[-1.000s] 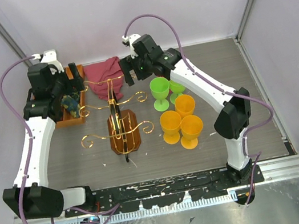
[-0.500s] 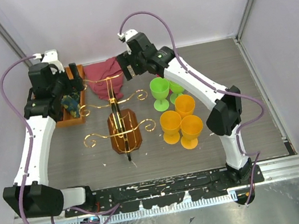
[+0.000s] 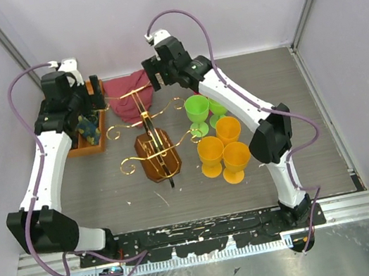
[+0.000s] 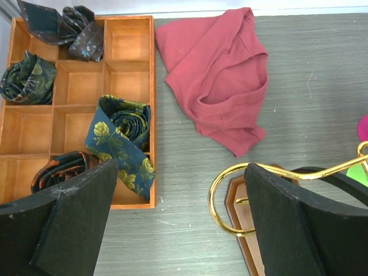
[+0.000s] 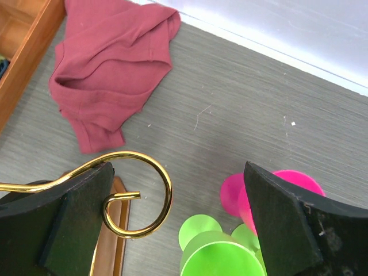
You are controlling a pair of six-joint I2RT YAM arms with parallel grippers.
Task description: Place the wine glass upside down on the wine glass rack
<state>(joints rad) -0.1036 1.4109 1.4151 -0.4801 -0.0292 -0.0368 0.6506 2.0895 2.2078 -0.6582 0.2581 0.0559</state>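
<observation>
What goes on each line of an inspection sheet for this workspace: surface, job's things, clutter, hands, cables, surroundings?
Surface: grey wood-grain table, faint scuffs.
Job's things: gold wine glass rack stands bare; green goblets and orange goblets upright to its right; pink goblet beside the green.
Clutter: red cloth; orange tray holding rolled ties.
Hands: left hand and right hand open, empty, over the rack's scrolls.
Cables: purple cable looping off each arm.
Surroundings: pale walls; metal rail at near edge.

gold wire rack with curled arms on a brown oval base; green and orange wine glasses stand upright just right of it.
</observation>
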